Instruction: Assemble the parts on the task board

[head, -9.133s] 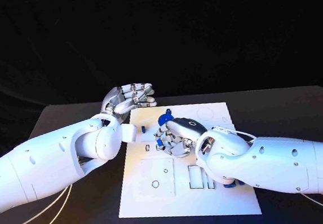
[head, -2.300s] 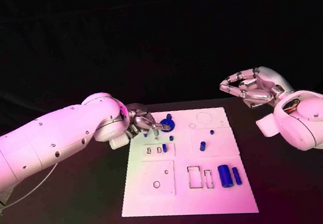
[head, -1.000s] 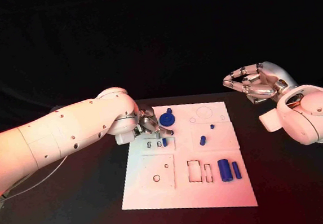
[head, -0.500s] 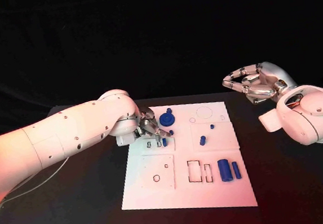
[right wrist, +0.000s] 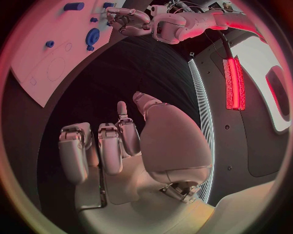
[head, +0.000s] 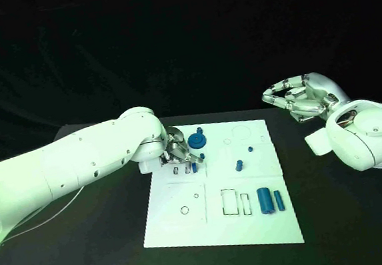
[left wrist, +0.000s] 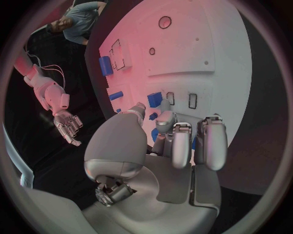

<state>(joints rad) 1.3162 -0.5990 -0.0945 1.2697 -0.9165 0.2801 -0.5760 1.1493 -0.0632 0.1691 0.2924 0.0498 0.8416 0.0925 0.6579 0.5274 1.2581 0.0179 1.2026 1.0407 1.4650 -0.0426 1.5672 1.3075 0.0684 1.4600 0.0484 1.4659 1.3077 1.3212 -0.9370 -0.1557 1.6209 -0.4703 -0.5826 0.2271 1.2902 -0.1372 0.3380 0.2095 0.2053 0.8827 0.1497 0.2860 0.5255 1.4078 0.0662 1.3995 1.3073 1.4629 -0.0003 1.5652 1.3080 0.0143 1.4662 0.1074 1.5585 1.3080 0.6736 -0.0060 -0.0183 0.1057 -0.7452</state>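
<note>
White task board [head: 181,232], blue parts [head: 265,200]

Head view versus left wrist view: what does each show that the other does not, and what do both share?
Head view alone: the whole task board at once, the round blue part near its far edge, and the narrower of the two upright blue parts at its near right. Left wrist view alone: the left hand's fingers from behind, over a small blue part beside two slots. Both share the board, the left hand and the raised right hand.
</note>
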